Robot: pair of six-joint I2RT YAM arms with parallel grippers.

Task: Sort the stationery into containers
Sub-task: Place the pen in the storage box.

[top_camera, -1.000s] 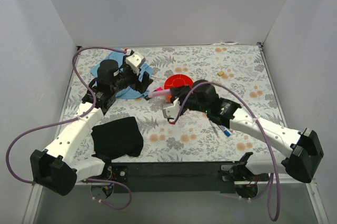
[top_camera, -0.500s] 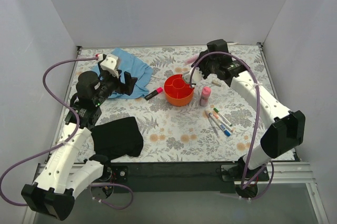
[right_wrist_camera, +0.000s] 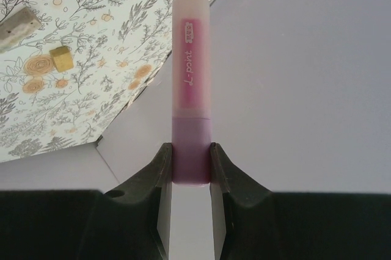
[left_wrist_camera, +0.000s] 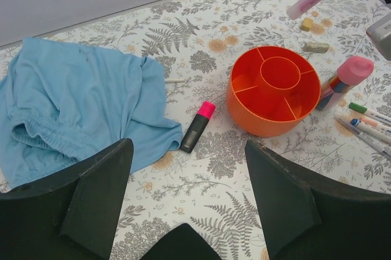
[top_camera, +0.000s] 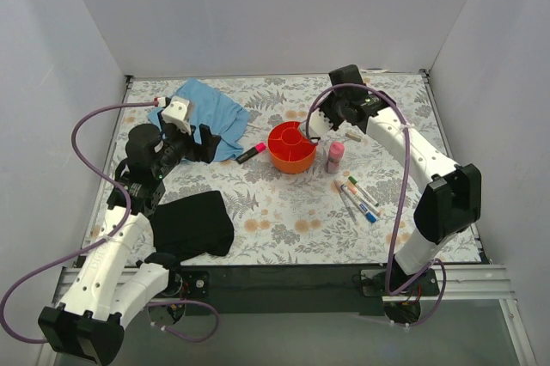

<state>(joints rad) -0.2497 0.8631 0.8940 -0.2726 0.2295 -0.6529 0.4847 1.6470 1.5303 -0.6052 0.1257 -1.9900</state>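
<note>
place: lab test cell | signs: bare white panels point(top_camera: 275, 14) boxing in a floral-print table point(top_camera: 292, 228)

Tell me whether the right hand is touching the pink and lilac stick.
Touching. In the right wrist view the right hand clamps the lilac end of the pink and lilac stick, both fingers pressed against it with no gap.

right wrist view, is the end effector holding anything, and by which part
The right end effector grips the pink stick by its lilac end. The left end effector is open and empty.
</note>
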